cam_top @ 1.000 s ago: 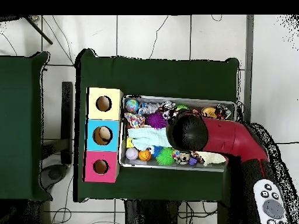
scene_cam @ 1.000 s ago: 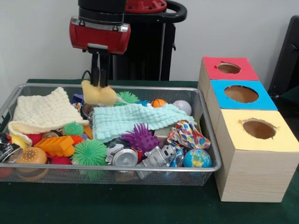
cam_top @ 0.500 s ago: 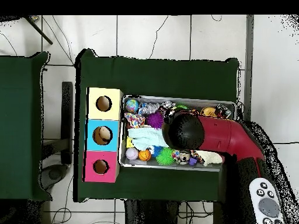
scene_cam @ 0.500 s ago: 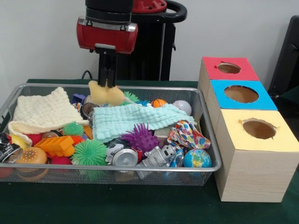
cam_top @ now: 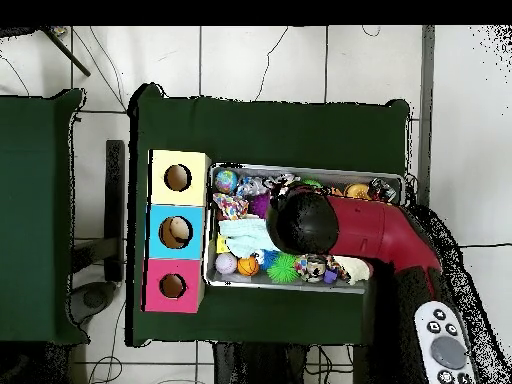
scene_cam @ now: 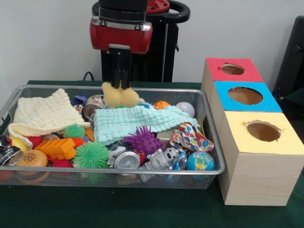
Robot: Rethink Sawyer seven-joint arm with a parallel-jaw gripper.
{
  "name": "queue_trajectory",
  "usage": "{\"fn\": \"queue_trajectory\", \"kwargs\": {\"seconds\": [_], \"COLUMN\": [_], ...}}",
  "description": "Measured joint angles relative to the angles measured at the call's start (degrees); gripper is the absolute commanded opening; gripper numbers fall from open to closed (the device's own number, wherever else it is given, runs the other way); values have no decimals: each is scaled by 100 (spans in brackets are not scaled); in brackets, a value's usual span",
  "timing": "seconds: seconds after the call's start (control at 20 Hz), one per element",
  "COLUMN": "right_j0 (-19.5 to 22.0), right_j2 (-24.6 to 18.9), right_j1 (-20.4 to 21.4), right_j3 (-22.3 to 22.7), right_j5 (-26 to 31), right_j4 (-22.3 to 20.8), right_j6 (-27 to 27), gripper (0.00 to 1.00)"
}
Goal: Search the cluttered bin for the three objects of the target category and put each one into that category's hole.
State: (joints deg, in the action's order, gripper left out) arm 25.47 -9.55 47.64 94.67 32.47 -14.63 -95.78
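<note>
In the front view my gripper hangs over the back of the wire bin, shut on a pale yellow soft lump held clear above the clutter. Below it lies a mint green cloth. To the right stand three boxes with holes: red, blue and yellow. In the overhead view the arm's head covers the gripper and the lump; the bin and the yellow, blue and red boxes show.
The bin holds a cream knitted cloth, green spiky balls, a purple spiky ball, a globe ball, a patterned cloth, a baseball, cans and toy robots. Something pale lies inside the blue hole.
My gripper has carried the yellow lump rightwards along the back of the bin. In the overhead view the arm's head has shifted towards the boxes.
</note>
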Motion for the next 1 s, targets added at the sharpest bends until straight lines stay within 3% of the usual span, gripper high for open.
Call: {"fn": "queue_trajectory", "kwargs": {"seconds": [1.0], "right_j0": [-367], "right_j2": [2], "right_j1": [370], "right_j3": [200], "right_j5": [96], "right_j4": [436], "right_j6": [0], "gripper": [0]}}
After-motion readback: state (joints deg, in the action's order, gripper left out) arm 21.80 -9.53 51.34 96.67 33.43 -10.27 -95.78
